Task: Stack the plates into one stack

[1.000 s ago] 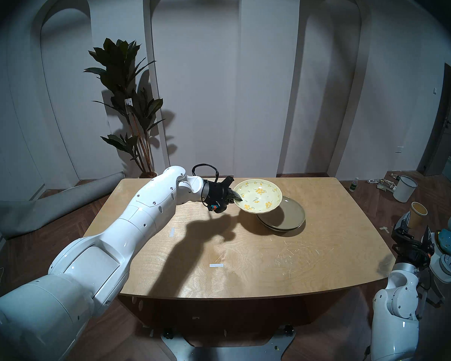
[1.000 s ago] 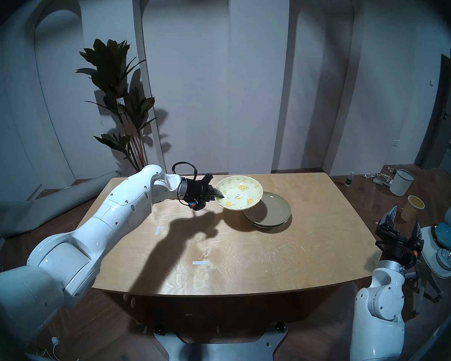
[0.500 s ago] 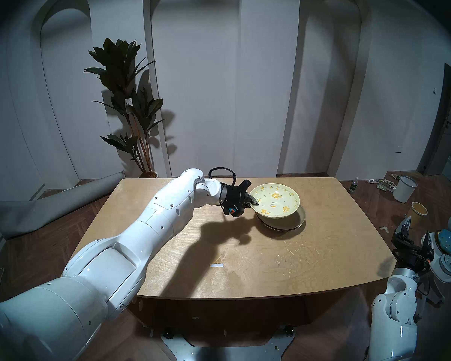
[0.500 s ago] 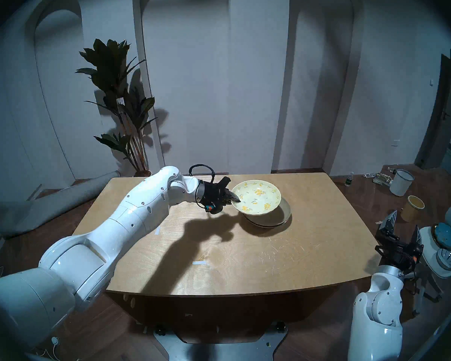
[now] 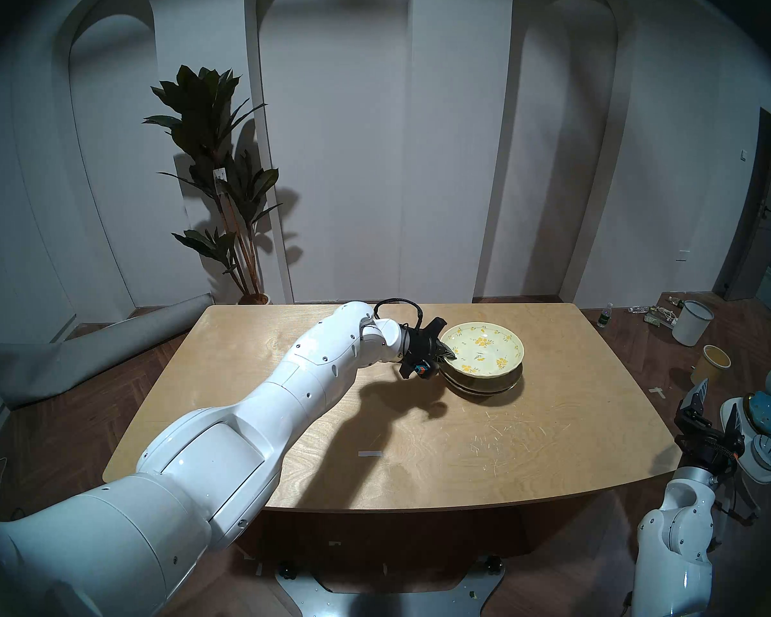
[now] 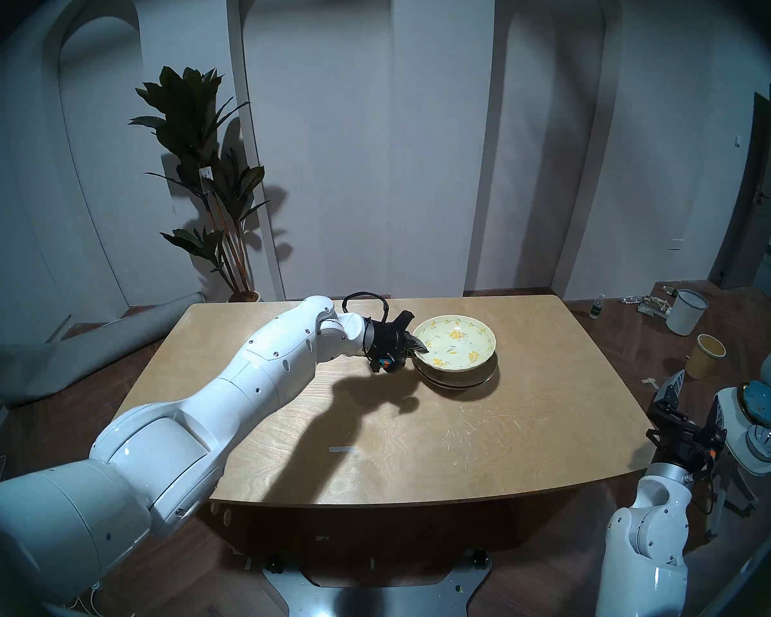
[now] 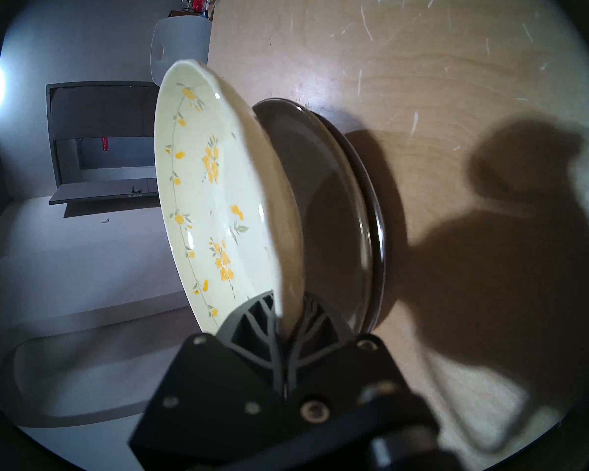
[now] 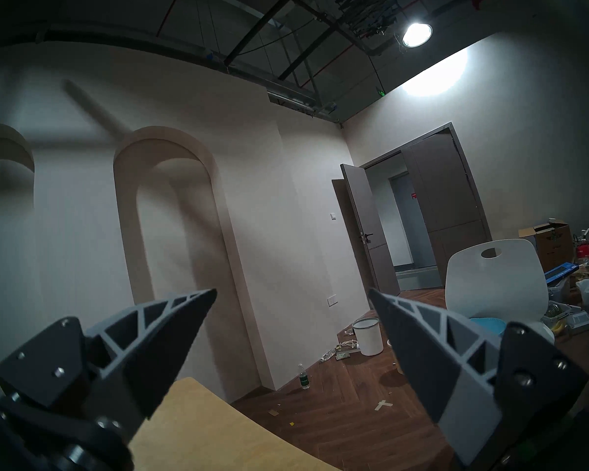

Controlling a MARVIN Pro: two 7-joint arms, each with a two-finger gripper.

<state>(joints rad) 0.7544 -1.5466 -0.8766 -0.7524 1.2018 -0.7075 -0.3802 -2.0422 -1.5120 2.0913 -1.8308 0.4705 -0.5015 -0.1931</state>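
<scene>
Plates are nearly all in one pile now. Taking the olive-tan plate (image 5: 506, 377) as the marker: it sits toward the far right part of the wooden table (image 5: 419, 447), and beneath it I can make out the thin shiny edge of a steel plate (image 7: 378, 242), so those two already lie together. The pale yellow floral plate (image 5: 481, 348) is directly above the olive-tan one, pretty well centred over it, yet from the wrist view it looks tipped, with a shadowed wedge of gap between the two on the near side. I can't tell whether its far rim has already touched down.

The left gripper (image 5: 448, 356) stands just left of the olive-tan plate, clamped tight on the near rim of the floral plate, one finger (image 7: 252, 319) over the flowered face and the other under it. The right gripper (image 5: 713, 409) is well away from the olive-tan plate, off the table's right end, its fingers spread wide with nothing between them.

My reckoning is that two thirds of the job is finished and the last third is almost there. What's left is letting the floral plate settle flat, releasing the rim, and drawing the arm clear without dragging the pile sideways.
</scene>
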